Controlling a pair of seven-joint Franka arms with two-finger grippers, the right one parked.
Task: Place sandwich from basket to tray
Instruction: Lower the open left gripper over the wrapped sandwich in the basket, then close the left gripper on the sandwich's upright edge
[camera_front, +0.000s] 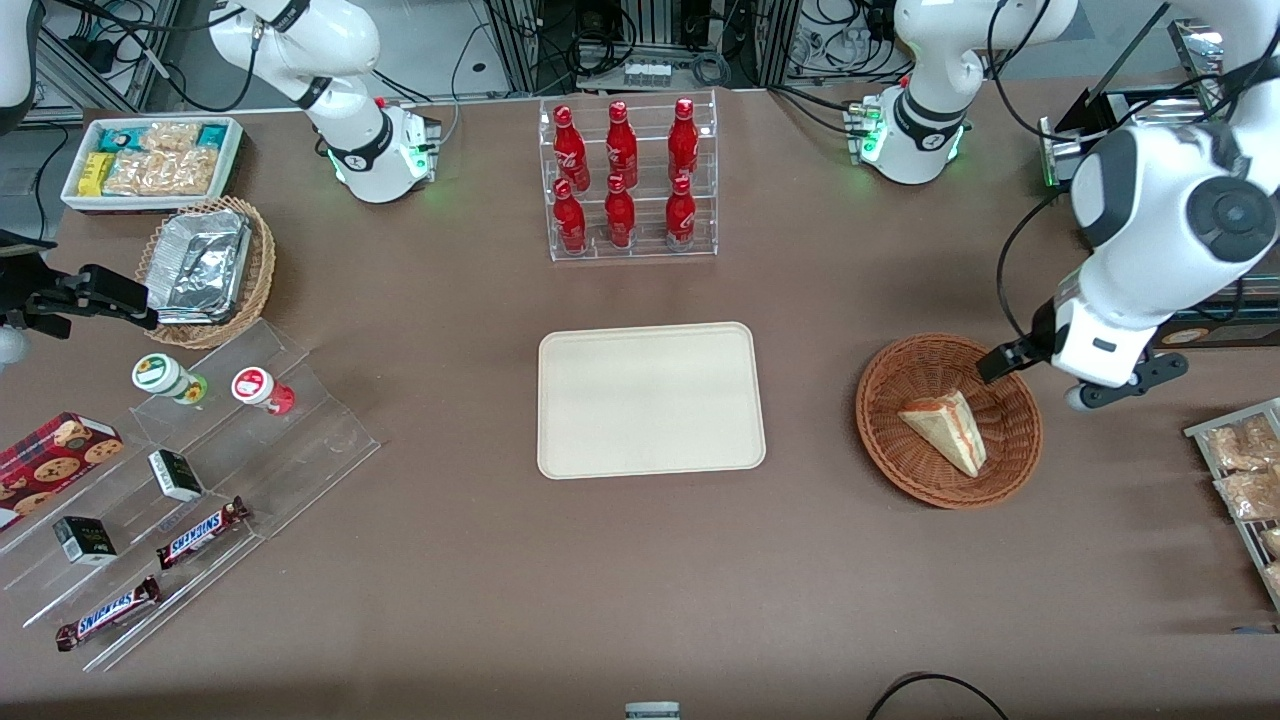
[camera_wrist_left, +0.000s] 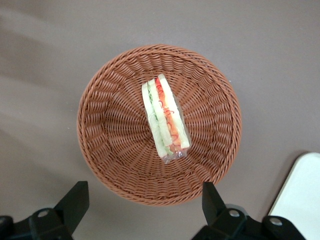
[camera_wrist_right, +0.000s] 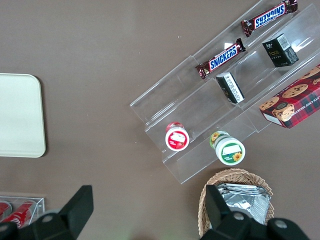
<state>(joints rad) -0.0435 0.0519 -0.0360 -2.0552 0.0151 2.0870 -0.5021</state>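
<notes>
Here one sandwich (camera_wrist_left: 165, 120), one basket (camera_wrist_left: 110, 150), hand (camera_wrist_left: 142, 202) above.

You have one sandwich (camera_front: 946, 430), two baskets (camera_front: 905, 455), one tray (camera_front: 650, 400), six red bottles (camera_front: 620, 175), two Snickers bars (camera_front: 200, 532), two cups (camera_front: 165, 377).

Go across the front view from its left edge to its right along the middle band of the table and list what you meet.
Clear tiered stand with two small cups → tray → basket holding the sandwich → gripper, raised at the basket's rim.
</notes>
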